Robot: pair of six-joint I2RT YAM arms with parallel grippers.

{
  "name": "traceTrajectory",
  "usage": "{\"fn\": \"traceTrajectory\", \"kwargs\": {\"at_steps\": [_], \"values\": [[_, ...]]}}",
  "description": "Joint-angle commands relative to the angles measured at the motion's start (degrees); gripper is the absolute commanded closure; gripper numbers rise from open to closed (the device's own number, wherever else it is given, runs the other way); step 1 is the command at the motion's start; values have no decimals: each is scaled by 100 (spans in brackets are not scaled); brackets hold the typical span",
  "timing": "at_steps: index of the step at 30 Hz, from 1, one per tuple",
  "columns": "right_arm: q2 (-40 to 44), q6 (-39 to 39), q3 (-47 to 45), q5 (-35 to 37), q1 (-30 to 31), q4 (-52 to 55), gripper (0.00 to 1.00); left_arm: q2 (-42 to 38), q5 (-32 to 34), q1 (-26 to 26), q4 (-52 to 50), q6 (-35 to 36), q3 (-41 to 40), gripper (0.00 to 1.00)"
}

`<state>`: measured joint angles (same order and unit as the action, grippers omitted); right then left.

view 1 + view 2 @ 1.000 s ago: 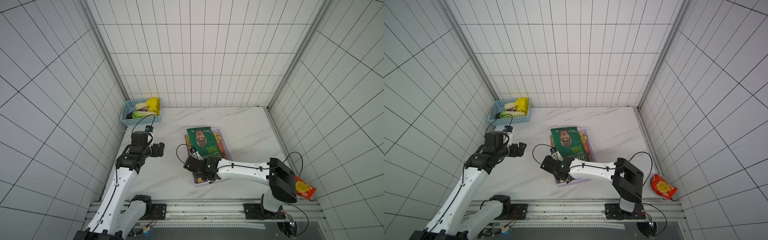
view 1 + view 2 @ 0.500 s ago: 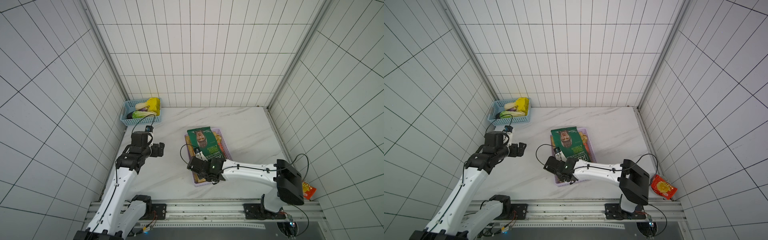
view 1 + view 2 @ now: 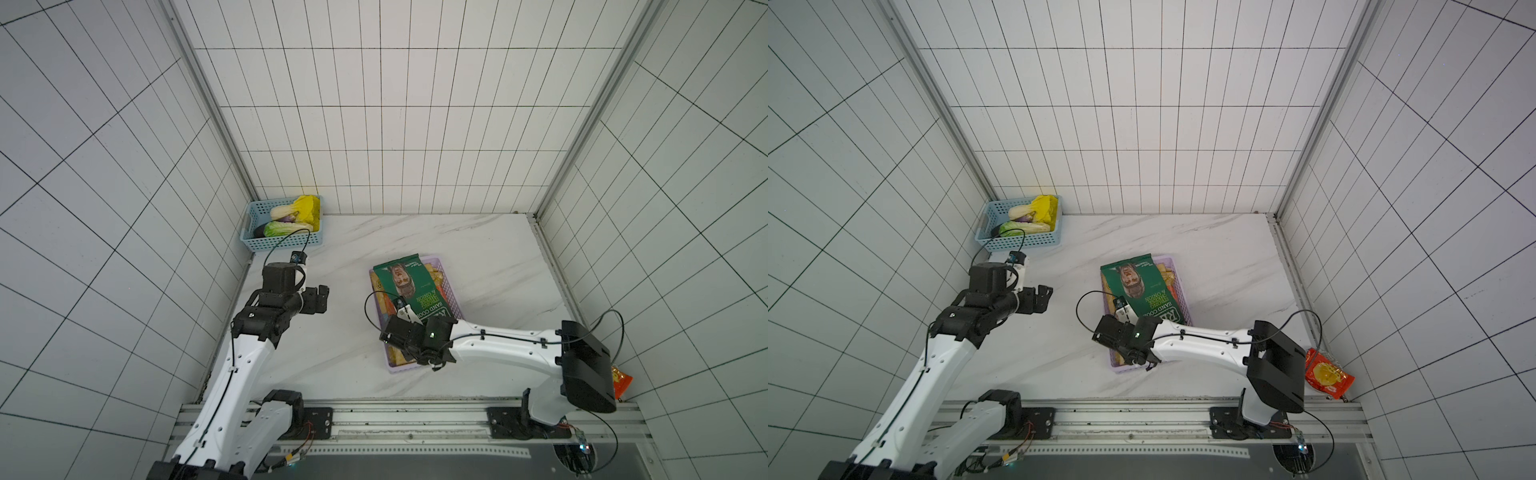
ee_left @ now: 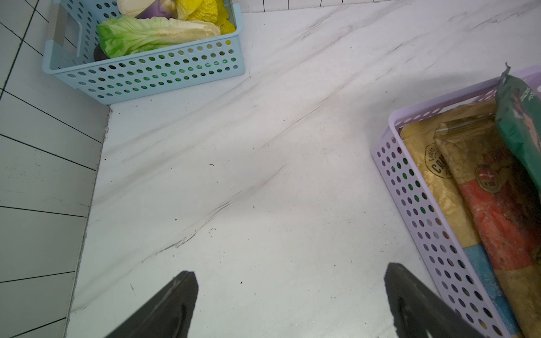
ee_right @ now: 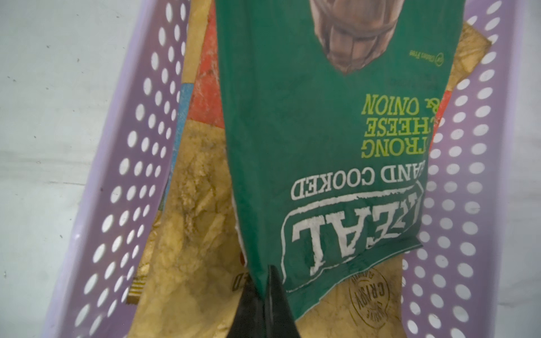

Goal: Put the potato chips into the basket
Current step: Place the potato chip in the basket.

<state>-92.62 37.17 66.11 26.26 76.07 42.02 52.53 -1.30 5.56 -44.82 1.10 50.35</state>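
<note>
Your right gripper (image 5: 268, 281) jaws seem clenched on the dark green foil bag (image 5: 322, 146); left gripper (image 4: 288, 270) jaws released.

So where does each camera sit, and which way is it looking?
Both top views: high up front, looking down on the table; left arm, right arm show.
Left wrist: on its arm, faces table and blue basket past the open left gripper.
Right wrist: looks past the right gripper, shut on the green bag.
All share the lilac basket.

Even bright overhead light, soft shadows, right wrist view blurred
</note>
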Motion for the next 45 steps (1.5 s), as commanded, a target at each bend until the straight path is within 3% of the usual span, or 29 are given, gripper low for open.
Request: {"fn": "traceTrajectory", "kwargs": {"at_steps": [1,9,20,21,25,27,32,37,42,45], "values": [[80,134,262,42,89,592,100,-83,-16,-20,105,30,-42,2],[-152,535,685,-198,366,1260,100,-107,-40,-20,107,39,-42,2],[-693,766,1190,-584,738,1297,100,-156,-60,-20,105,48,-48,2],[-709,774,1187,-549,734,1293,98,-153,-61,-20,105,48,-49,2],[-519,668,1240,-498,610,1284,66,-156,-65,-25,105,48,-45,2],[-278,522,1249,-553,475,1218,58,-145,-71,-22,106,52,-51,2],[737,-148,927,-1301,-345,589,56,-121,-74,-20,105,57,-60,2],[1471,-799,300,-2667,-1995,-268,53,-135,-237,-22,80,113,-69,2],[1106,-1082,26,-4238,-3397,-1046,48,-168,-341,-14,79,145,-81,2],[624,-1300,224,-4672,-3881,-1272,49,-173,-318,-13,87,145,-82,2]]}}
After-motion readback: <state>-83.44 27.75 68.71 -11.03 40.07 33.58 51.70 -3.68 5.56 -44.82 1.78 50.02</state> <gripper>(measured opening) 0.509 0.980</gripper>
